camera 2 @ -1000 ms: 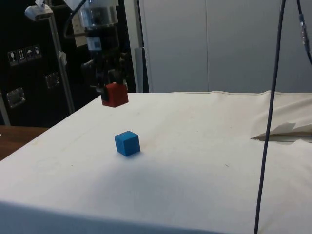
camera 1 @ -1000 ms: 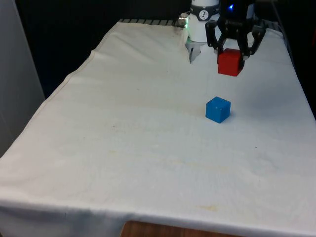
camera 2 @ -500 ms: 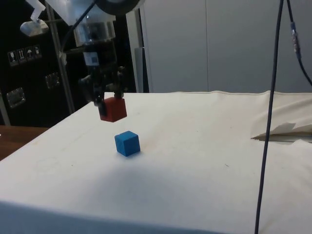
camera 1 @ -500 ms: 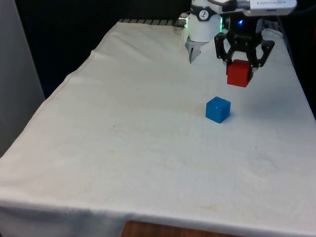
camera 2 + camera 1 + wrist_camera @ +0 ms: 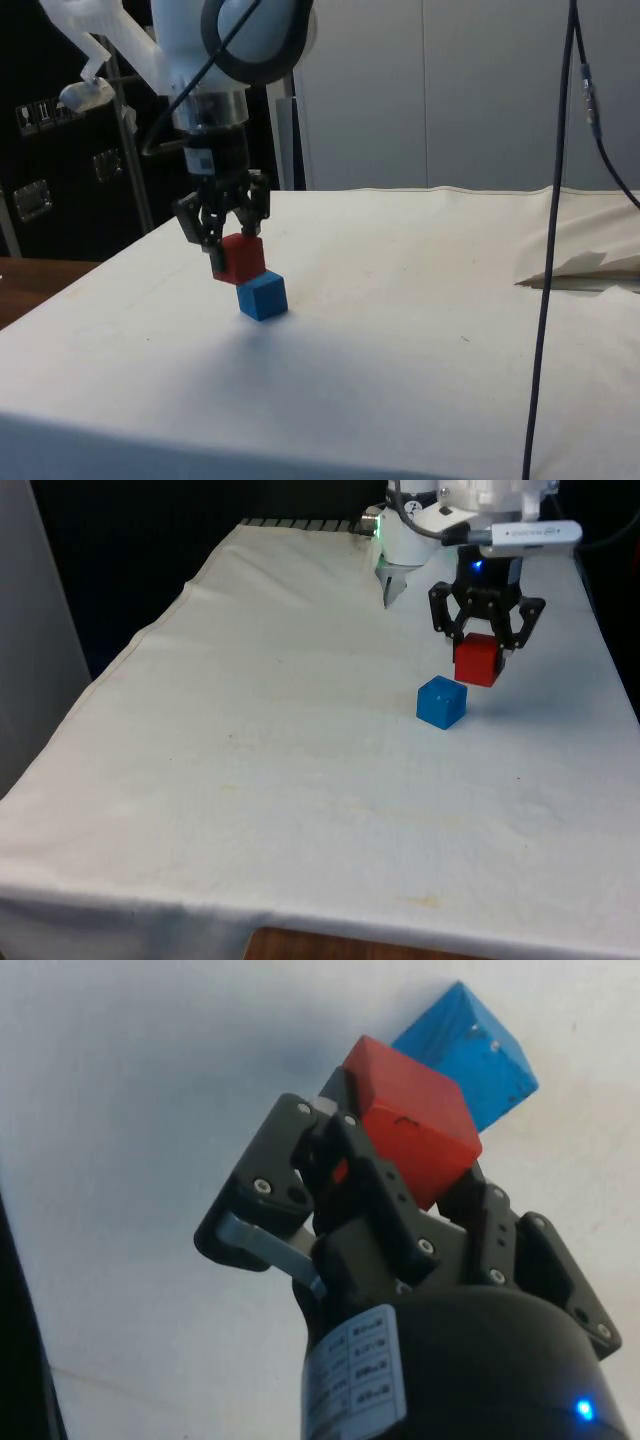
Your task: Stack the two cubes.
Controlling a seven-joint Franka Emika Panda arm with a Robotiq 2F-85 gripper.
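My black gripper is shut on a red cube and holds it in the air. A blue cube rests on the white cloth, towards the front view's left of the red one. In the side view the red cube hangs just above the blue cube and slightly off to its near side; whether they touch I cannot tell. The wrist view has the red cube clamped between the fingers, with the blue cube just beyond it.
White cloth covers the whole table, with a raised fold at the side view's right. A dark cable hangs down in front of the side camera.
The gripper has come almost straight down with the red cube, from higher up to just above and beside the blue cube. The blue cube has stayed put.
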